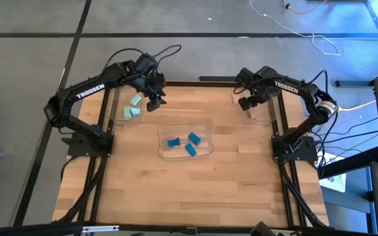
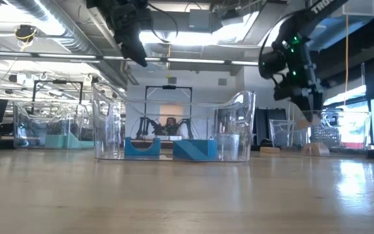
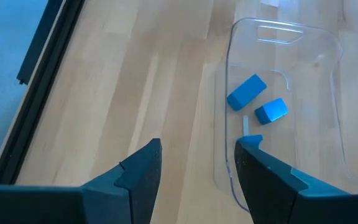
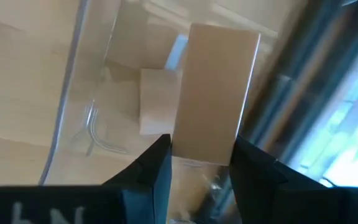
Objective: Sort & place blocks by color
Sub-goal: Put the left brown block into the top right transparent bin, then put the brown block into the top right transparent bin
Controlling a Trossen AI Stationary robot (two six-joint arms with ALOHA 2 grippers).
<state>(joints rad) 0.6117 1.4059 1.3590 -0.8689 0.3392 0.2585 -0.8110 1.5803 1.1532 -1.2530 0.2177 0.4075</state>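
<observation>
Gripping a tan block (image 4: pixel 213 93), the right gripper (image 4: pixel 197 152) hangs above what looks like the right tray (image 4: pixel 73 81). Left gripper (image 3: pixel 197 165) hovers, fingers apart, empty.

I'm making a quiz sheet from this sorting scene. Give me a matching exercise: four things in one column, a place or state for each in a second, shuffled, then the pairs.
Column 1
1. blue blocks
2. mint blocks
3. tan block
4. left end effector

Column 2
A. held by the right end effector
B. in the far-left tray
C. open, holding nothing
D. in the middle tray

Pairs: 1-D, 2-B, 3-A, 4-C
</observation>
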